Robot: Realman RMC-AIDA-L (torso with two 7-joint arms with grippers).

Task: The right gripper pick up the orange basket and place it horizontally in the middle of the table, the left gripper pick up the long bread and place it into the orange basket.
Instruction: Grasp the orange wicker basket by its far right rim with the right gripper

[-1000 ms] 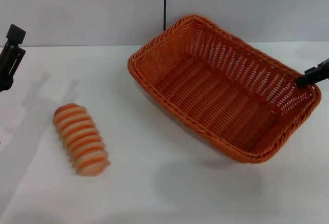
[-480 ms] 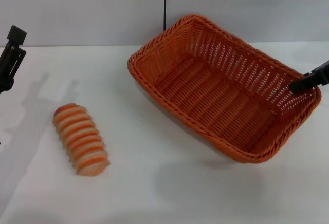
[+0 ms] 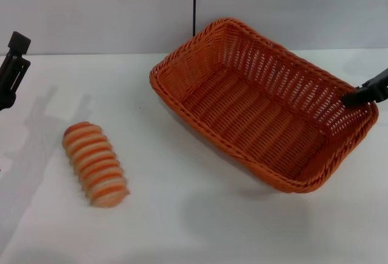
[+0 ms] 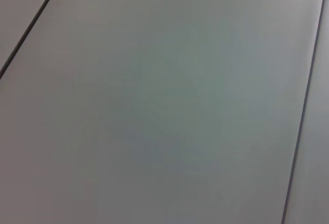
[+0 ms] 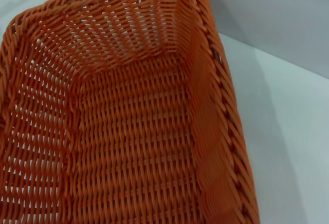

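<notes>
The orange basket rests on the white table at the right, turned at an angle. My right gripper comes in from the right edge and is shut on the basket's right end rim, one black finger showing inside the wall. The right wrist view looks into the basket's bare woven inside. The long bread, striped orange and cream, lies on the table at the left. My left gripper stays at the far left edge, well apart from the bread.
A grey wall with a dark vertical seam runs behind the table. The left wrist view shows only grey wall panels. Bare tabletop lies between the bread and the basket and along the front.
The basket has shifted a little to the left, and the right gripper's finger sits slightly lower and further in at the rim. The bread and left arm have not moved.
</notes>
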